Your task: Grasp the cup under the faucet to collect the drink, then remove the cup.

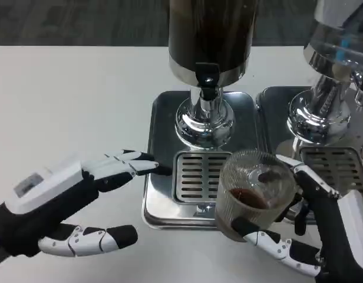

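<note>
A clear ribbed cup [255,194] with a little dark drink at its bottom is held by my right hand [311,230], fingers wrapped round its right side and underneath. It sits over the front right corner of the drip grille [196,175], forward of the black faucet [208,79]. That faucet juts from a dispenser [210,35] filled with dark liquid on a chrome stem. My left hand [69,203] is held open above the table at the left, its fingertips [147,166] reaching the steel base's left edge.
The dispenser stands on a steel base tray [161,118]. A second dispenser [335,53] with its own steel tray [276,112] and grille [337,165] stands at the right, close behind my right hand. White table spreads to the left and front.
</note>
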